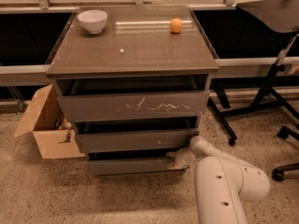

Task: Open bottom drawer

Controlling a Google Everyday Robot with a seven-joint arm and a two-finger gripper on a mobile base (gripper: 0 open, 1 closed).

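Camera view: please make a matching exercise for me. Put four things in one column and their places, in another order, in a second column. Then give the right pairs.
Things:
1. bowl
2. orange
3. cardboard box
4. gripper

Places:
A. at the right end of the bottom drawer front
B. on the floor, left of the cabinet
C. back left of the cabinet top
D. back right of the cabinet top

Pairs: 1-C, 2-D, 3-B, 4-A
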